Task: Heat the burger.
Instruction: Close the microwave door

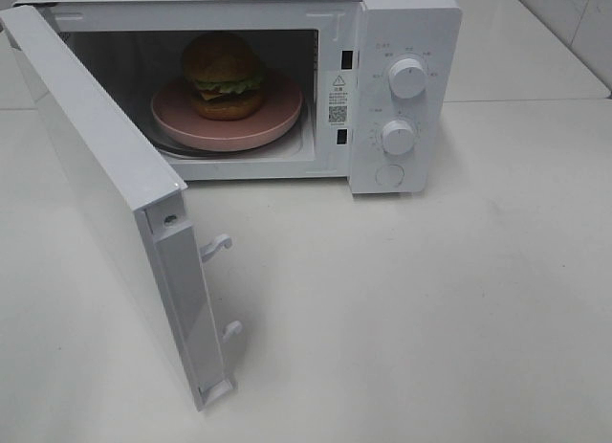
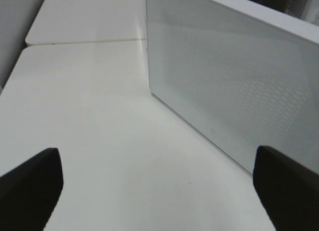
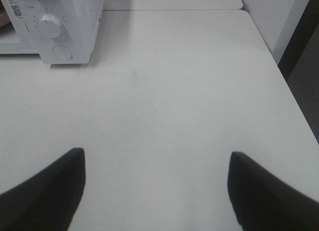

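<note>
Burger: the burger (image 1: 224,75) stands upright inside the cavity of the microwave (image 1: 406,17), toward the back. It has a glossy brown bun on top, with green lettuce and dark filling between the halves.
Plate: the pink plate (image 1: 277,118) lies flat on the cavity floor and carries the burger near its centre. Its front rim is close to the opening.
Door: the door (image 1: 96,166) is hinged on the left of the exterior high view and swung wide open toward the camera. 2 latch hooks (image 1: 218,244) project from its free edge. The left wrist view shows its outer face (image 2: 239,76), white with a fine dotted pattern.
Control panel: on the right of the cavity, 1 upper knob (image 1: 408,78), 1 lower knob (image 1: 398,137) and 1 round button (image 1: 389,175) below them. A label (image 1: 338,99) is fixed to the frame beside the cavity.
Table: the white table (image 1: 430,299) bears the microwave.
Left gripper: the left gripper (image 2: 159,191) holds nothing. Its 2 dark fingers (image 2: 30,183) are spread wide apart above the table, just beside the door's outer face.
Right gripper: the right gripper (image 3: 157,191) is likewise empty, with its fingers (image 3: 45,191) spread wide over bare tabletop. It is well apart from the microwave's panel corner (image 3: 75,21).
</note>
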You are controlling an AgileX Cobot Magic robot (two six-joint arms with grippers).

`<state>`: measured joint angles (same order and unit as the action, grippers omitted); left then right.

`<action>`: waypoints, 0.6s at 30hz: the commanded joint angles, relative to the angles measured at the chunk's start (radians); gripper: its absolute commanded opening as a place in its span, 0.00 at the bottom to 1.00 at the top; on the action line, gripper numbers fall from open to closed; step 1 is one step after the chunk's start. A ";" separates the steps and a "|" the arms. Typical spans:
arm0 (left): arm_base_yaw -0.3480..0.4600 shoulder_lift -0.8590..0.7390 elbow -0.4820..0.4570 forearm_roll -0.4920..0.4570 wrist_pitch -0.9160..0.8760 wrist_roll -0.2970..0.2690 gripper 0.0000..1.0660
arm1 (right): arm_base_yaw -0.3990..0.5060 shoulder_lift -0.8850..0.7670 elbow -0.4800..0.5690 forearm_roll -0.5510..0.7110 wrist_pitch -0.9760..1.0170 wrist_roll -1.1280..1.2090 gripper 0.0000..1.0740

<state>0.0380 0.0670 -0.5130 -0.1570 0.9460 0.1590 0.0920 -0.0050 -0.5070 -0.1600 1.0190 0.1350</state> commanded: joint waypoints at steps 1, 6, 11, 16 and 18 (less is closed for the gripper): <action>-0.002 0.045 -0.003 0.004 -0.117 -0.008 0.78 | -0.009 -0.026 0.001 0.004 -0.009 -0.006 0.71; -0.002 0.124 -0.003 0.028 -0.247 -0.007 0.43 | -0.009 -0.026 0.001 0.004 -0.009 -0.006 0.71; -0.002 0.197 -0.003 0.027 -0.356 -0.007 0.09 | -0.009 -0.026 0.001 0.004 -0.009 -0.006 0.71; -0.002 0.295 0.006 0.039 -0.442 -0.007 0.00 | -0.009 -0.026 0.001 0.004 -0.009 -0.006 0.71; -0.002 0.314 0.029 0.039 -0.518 -0.007 0.00 | -0.009 -0.026 0.001 0.004 -0.009 -0.006 0.71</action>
<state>0.0380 0.3680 -0.4960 -0.1240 0.4930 0.1590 0.0920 -0.0050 -0.5070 -0.1600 1.0190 0.1350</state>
